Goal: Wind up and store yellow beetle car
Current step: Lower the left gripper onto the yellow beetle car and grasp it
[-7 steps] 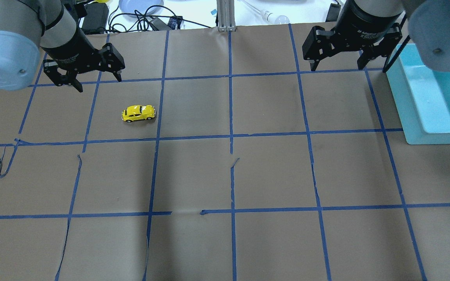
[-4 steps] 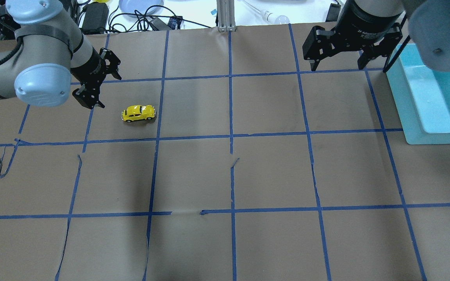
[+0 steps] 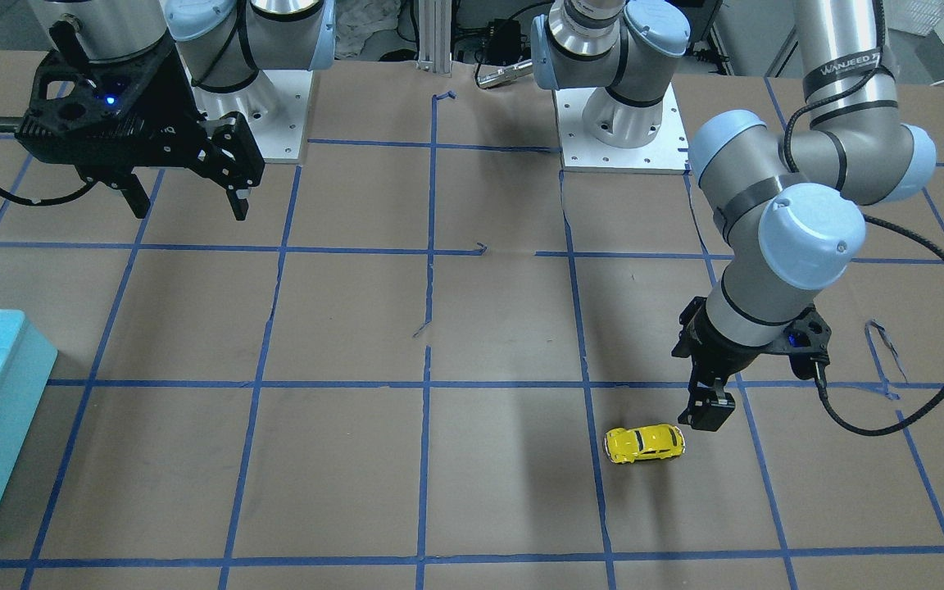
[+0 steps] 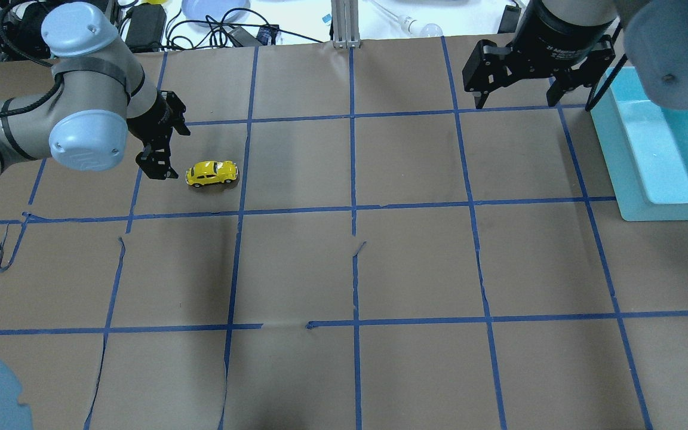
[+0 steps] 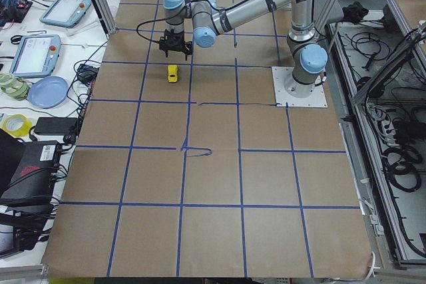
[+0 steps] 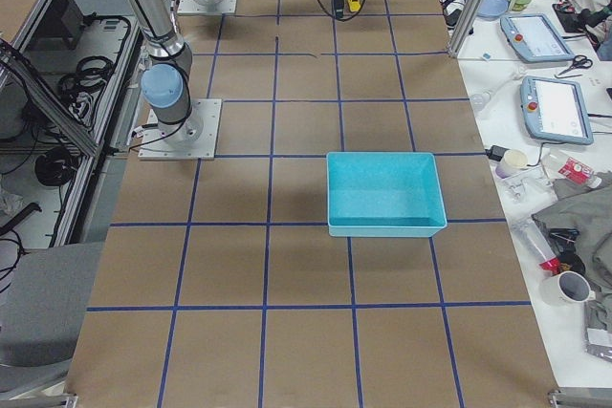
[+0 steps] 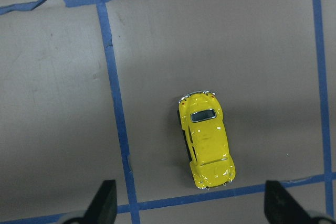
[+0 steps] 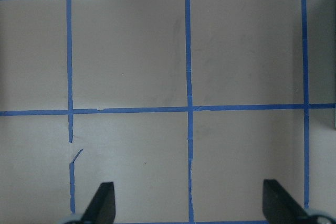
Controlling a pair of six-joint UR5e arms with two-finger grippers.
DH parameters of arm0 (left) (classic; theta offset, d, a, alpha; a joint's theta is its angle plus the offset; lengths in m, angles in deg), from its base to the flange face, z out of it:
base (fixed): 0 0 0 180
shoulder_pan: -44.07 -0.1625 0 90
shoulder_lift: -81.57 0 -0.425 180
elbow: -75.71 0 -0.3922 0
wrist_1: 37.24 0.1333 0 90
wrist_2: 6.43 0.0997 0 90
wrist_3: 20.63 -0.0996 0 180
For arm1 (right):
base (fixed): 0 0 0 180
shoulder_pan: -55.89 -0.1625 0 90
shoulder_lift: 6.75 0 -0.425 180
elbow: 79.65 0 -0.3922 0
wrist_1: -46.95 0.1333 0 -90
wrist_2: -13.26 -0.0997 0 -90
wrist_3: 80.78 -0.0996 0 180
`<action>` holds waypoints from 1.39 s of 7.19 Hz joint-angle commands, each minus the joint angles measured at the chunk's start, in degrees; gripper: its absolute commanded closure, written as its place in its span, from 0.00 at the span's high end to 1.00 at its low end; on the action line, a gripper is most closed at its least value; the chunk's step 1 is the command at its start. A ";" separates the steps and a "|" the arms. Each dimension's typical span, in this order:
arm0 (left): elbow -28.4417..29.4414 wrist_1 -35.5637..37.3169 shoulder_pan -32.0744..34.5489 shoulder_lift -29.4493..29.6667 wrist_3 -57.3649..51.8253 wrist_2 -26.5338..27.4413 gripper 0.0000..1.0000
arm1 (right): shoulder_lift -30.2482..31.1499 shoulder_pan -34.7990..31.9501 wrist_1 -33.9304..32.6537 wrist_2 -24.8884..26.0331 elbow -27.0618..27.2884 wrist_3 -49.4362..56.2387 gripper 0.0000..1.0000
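On the taped brown table [image 4: 380, 269], the car [image 4: 212, 172] stands untouched. Your left gripper [image 4: 156, 168] hovers just beside the car, jaws apart. The right gripper [image 4: 515, 100], also spread, and the bin [image 4: 636, 179] are well apart from the car. You look to be on the approach: next, centre over the car, descend and grip.

Both arms hover, jaws spread wide.
The left gripper [image 4: 175, 153] points straight down, low at the far left. The right gripper [image 4: 517, 101] hangs higher at the far right.
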 commanded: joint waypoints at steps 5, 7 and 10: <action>0.86 5.62 0.00 8.13 6.46 -0.11 1.00 | 0.02 0.00 0.00 0.00 0.00 0.00 1.00; 1.30 6.84 0.00 9.72 6.47 -0.20 1.00 | 0.02 0.00 0.00 0.00 0.00 0.00 1.00; 1.38 6.94 0.00 11.39 6.56 -1.34 1.00 | 0.11 0.00 0.09 0.00 0.00 -0.09 1.00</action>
